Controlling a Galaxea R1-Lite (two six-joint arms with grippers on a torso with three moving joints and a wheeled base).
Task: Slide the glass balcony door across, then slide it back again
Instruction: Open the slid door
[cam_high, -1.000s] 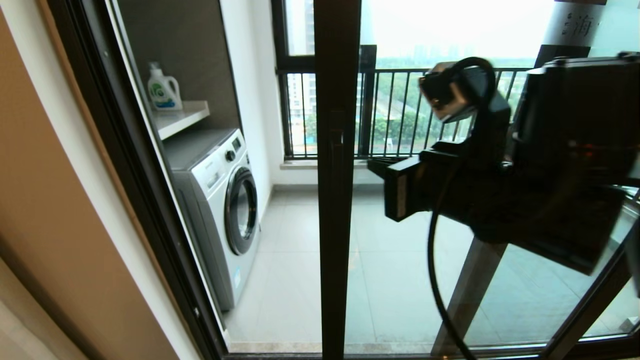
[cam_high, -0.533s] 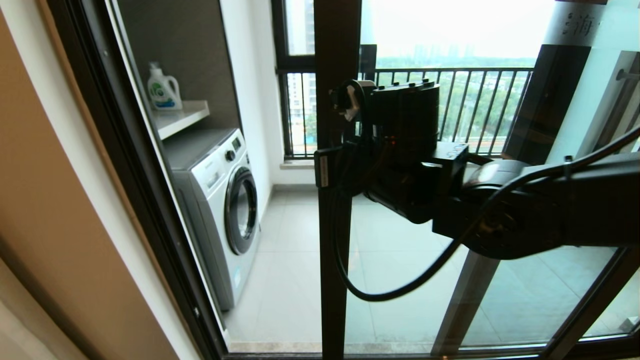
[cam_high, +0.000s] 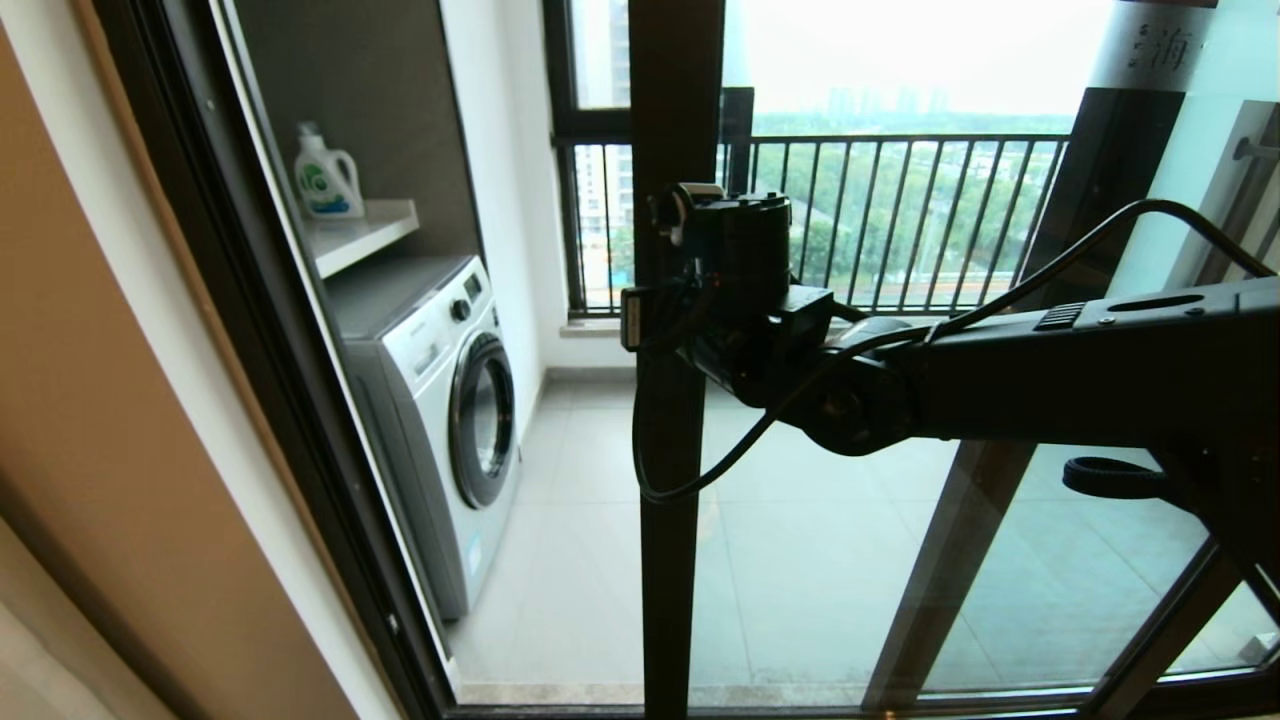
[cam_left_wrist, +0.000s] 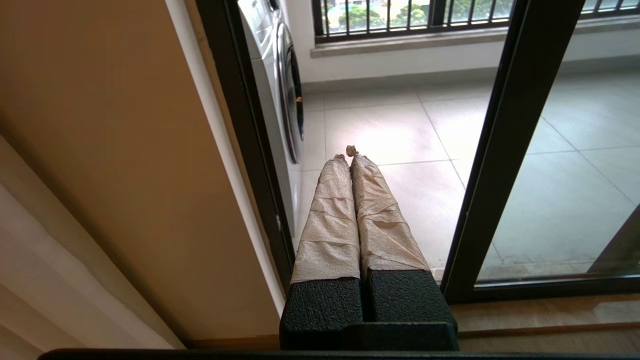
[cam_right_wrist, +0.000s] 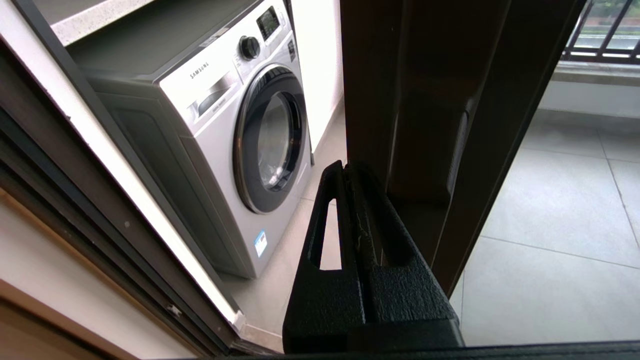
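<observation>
Fingers of the right end effector (cam_right_wrist: 348, 167) pressed together, tips against the glass balcony door (cam_right_wrist: 425, 100) frame edge.

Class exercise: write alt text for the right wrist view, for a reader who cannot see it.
The right claw, fingers closed together, sits at the edge of the glass balcony door, beside its dark frame and near the short black handle. Behind it, through the open gap, a white front-loading washing machine stands on the tiled balcony floor.

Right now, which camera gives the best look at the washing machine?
The right wrist view: the washing machine fills its left half, with drum door, knob and brand lettering clear. The head view shows it whole but farther off; the left wrist view catches only a sliver behind the door frame.
</observation>
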